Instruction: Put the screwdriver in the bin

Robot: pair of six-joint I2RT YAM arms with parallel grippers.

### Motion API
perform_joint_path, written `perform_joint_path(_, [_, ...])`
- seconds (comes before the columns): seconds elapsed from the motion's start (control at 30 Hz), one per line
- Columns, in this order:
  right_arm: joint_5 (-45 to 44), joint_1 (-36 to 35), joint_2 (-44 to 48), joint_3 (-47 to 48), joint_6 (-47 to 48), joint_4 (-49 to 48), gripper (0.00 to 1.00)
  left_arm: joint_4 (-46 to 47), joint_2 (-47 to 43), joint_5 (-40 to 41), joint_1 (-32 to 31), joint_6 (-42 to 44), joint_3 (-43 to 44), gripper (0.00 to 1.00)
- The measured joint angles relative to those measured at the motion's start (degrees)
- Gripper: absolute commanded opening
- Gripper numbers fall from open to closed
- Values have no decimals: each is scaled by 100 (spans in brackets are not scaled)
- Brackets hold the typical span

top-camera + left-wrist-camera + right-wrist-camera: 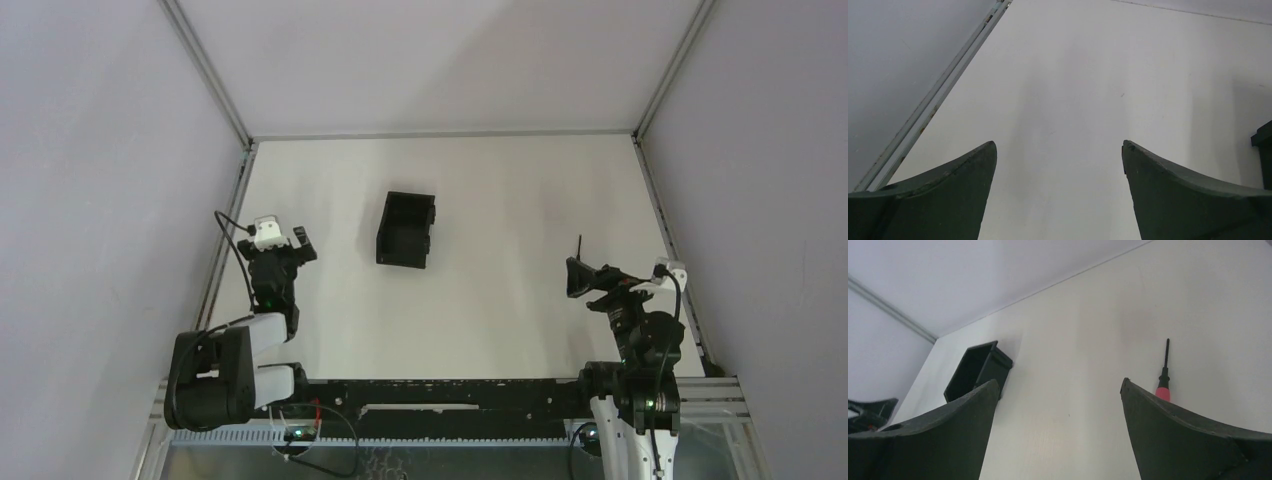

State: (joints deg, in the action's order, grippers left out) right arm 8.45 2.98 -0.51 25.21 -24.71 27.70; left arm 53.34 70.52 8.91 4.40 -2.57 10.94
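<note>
The screwdriver (pixel 1162 391) is lying flat on the table (pixel 500 190), well off to the right of the bin (pixel 406 230) and not in it, so to my eye nothing is getting done yet. The right gripper (pixel 1059 387) is hovering just short of it, fingers spread wide and empty, with the grab, the carry over to the bin and the drop all waiting. Left of the bin, the left gripper (pixel 300 245) is sitting spread apart too, holding nothing.

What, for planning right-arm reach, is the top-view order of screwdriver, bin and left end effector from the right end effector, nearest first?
1. screwdriver, just beyond the right end effector.
2. bin, mid-table.
3. left end effector, far left.
</note>
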Motion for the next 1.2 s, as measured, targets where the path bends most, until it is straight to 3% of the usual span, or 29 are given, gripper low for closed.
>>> perform_joint_path(0.2, [-730, 0, -20, 2, -540, -181, 99, 0, 0, -2, 0, 0, 0, 100])
perform_joint_path(0.4, [-553, 0, -844, 544, -501, -743, 98, 0, 0, -2, -2, 0, 0, 100])
perform_joint_path(0.47, [-448, 0, -1674, 1209, -356, -590, 99, 0, 0, 0, 0, 0, 0, 100])
perform_joint_path(0.6, [-437, 2, -4201, 3366, 109, 17, 100, -2, 0, 0, 0, 0, 0, 100])
perform_joint_path(0.73, [-549, 114, -6288, 4605, 560, 852, 98, 0, 0, 0, 0, 0, 0, 100])
perform_joint_path(0.93, [-678, 219, -8655, 4433, 914, 1655, 87, -2, -2, -2, 0, 0, 0, 100])
perform_joint_path(1.2, [-925, 214, -9895, 4048, 1161, 1869, 71, -2, 0, 0, 0, 0, 0, 100])
